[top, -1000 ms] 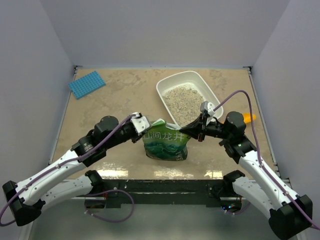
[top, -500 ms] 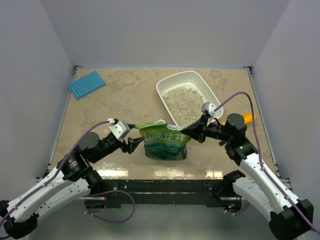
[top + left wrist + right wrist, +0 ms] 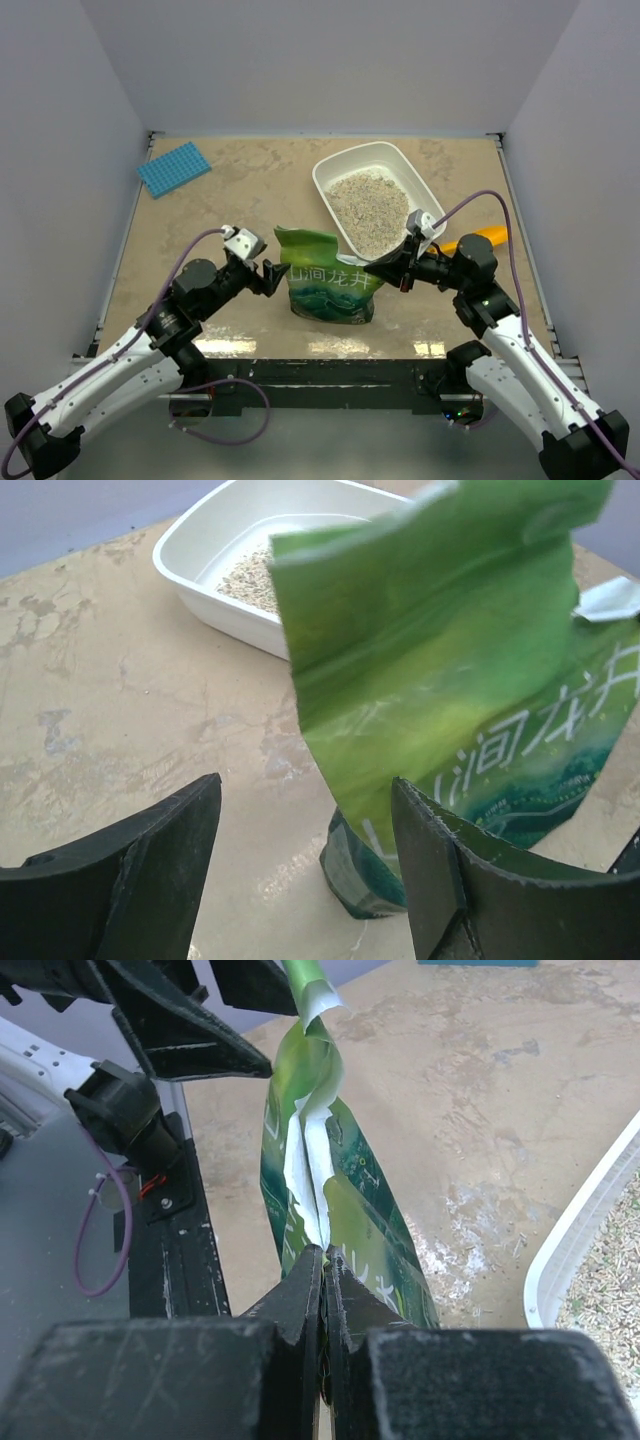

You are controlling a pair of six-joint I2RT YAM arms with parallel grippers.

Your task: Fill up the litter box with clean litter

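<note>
Just beyond right tool [image 3: 381, 265], litter box [image 3: 318, 182].

I work at a table [image 3: 250, 190] with a beige top, mottled like marble, with darker brown patches and stains. Plain pale grey walls box it in on three sides: a back wall [image 3: 330, 60] ahead of me, a left wall [image 3: 60, 150] and a right wall [image 3: 585, 150]. A thin metal rail [image 3: 122, 245] runs along the top's left edge, and another along the right. The near edge meets a black frame [image 3: 330, 372]. The light is soft and even, and a bright glare [image 3: 240, 346] lies on the top just by that frame.
</note>
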